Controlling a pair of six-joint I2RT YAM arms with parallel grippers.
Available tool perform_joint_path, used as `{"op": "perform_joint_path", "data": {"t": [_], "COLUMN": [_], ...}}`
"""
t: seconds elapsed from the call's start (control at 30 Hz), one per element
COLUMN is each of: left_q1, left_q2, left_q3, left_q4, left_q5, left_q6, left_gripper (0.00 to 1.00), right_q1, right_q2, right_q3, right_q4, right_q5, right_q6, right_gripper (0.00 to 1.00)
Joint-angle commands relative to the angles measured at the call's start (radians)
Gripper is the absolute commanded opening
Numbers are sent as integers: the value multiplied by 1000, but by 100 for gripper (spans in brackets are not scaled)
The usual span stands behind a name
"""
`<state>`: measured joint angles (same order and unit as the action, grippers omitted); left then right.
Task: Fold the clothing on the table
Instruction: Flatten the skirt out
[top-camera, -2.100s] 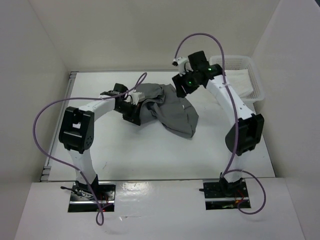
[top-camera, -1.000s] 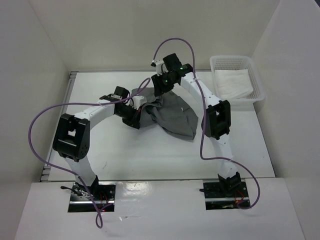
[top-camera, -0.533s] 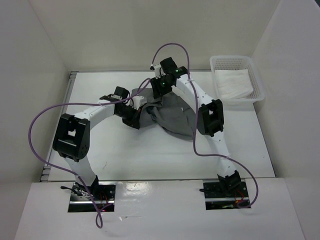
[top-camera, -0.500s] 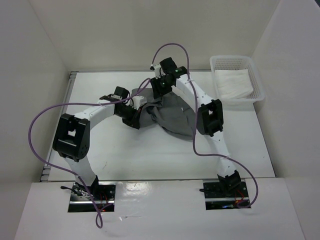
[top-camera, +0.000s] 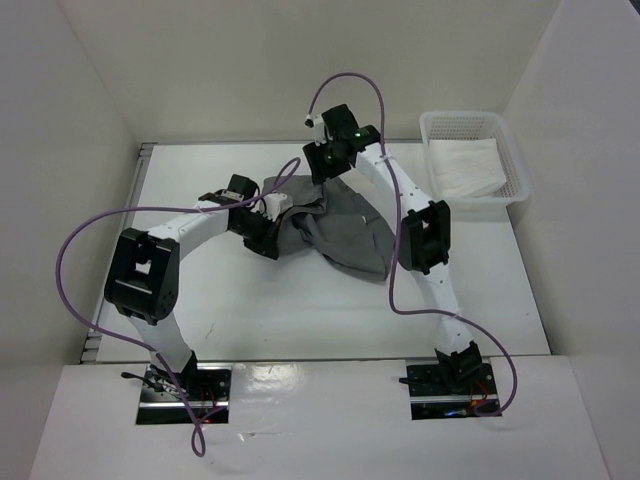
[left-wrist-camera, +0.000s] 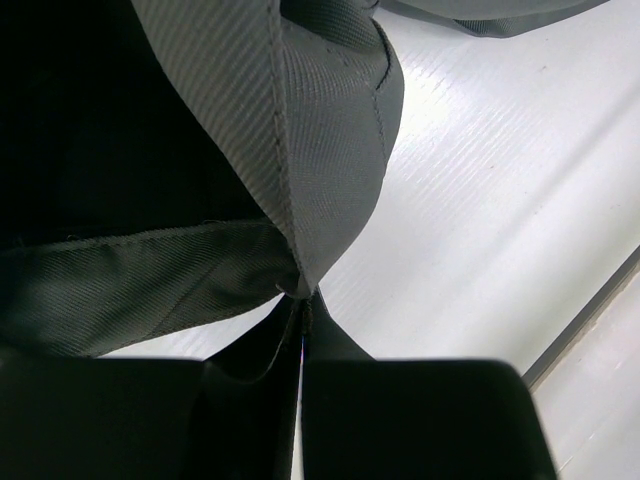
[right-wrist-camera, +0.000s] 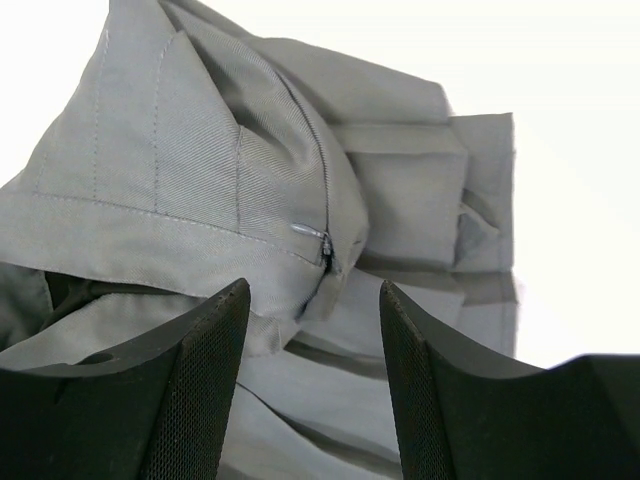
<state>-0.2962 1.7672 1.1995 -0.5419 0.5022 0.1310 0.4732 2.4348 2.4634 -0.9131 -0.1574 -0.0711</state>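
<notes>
The clothing (top-camera: 345, 232), a grey pleated skirt, lies bunched in the middle of the white table (top-camera: 250, 300). My left gripper (top-camera: 277, 222) is at its left edge, shut on a hem of the clothing (left-wrist-camera: 330, 130). In the left wrist view the fabric is pinched right at the tips of the left gripper (left-wrist-camera: 303, 300) and lifted off the table. My right gripper (top-camera: 317, 172) hovers open over the skirt's far edge. In its wrist view the clothing (right-wrist-camera: 200, 170) shows a waistband and a zipper (right-wrist-camera: 322, 240) just beyond the right gripper (right-wrist-camera: 312, 288), with nothing between the fingers.
A white mesh basket (top-camera: 517, 165) holding a white cloth (top-camera: 465, 165) stands at the back right corner. A metal rail (top-camera: 140, 200) runs along the table's left edge. White walls close in the table on three sides.
The right arm swung left from beside the basket to the skirt's far edge, and its jaws narrowed slightly. The left gripper has kept its grip on the hem, almost still.
</notes>
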Motion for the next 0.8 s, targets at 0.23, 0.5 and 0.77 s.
{"op": "perform_joint_path", "data": {"t": [0.23,0.5,0.77], "left_q1": [3,3,3], "left_q2": [-32,-32,-41], "left_q3": [0,0,-9], "left_q4": [10,10,10], "left_q5": [19,19,19], "left_q6": [18,18,18], "left_gripper": [0,0,0], "right_q1": [-4,-4,-4], "right_q2": [-48,-20,13], "right_q3": [-18,-49,-58], "right_q4": [3,13,13], "right_q5": [-5,-73,-117], "right_q6": [10,19,10], "right_gripper": [60,60,57]}}
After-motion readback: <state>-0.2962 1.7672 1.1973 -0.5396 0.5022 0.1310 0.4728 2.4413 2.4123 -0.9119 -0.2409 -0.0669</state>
